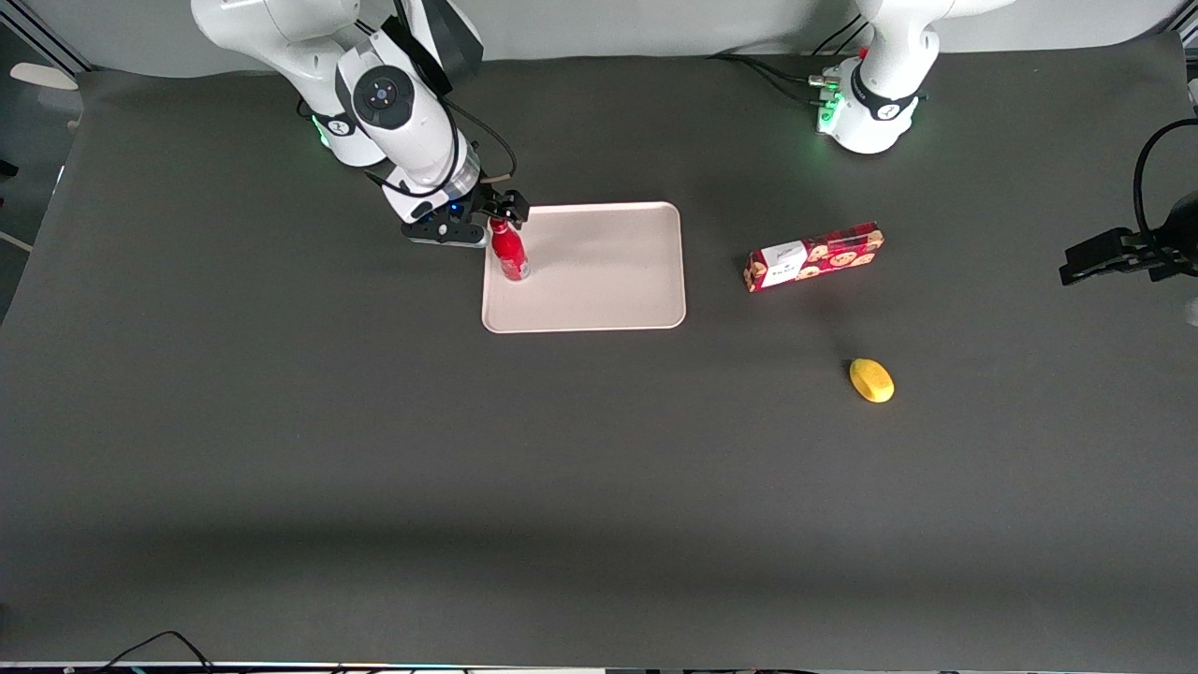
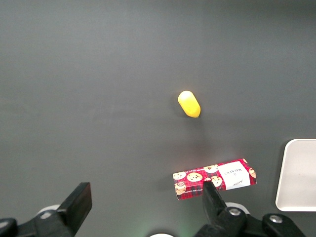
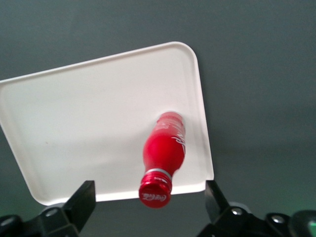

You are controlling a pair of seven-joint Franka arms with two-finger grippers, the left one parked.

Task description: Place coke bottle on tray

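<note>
The coke bottle [image 1: 510, 251] stands upright on the pale tray [image 1: 599, 281], close to the tray's edge toward the working arm's end. My right gripper [image 1: 489, 220] hovers just above the bottle's cap, open, and its fingers are clear of the bottle. In the right wrist view the red bottle [image 3: 164, 148] rises from the tray [image 3: 89, 123] near a rounded corner. There its cap sits between the spread fingertips of the gripper [image 3: 149, 200], with a wide gap on each side. A corner of the tray [image 2: 296, 173] also shows in the left wrist view.
A long red cookie box [image 1: 814, 256] with a white label lies on the dark table toward the parked arm's end, apart from the tray. A yellow lemon-like object [image 1: 871, 380] lies nearer the front camera than the box. Both also show as the box [image 2: 215, 178] and the lemon [image 2: 189, 103].
</note>
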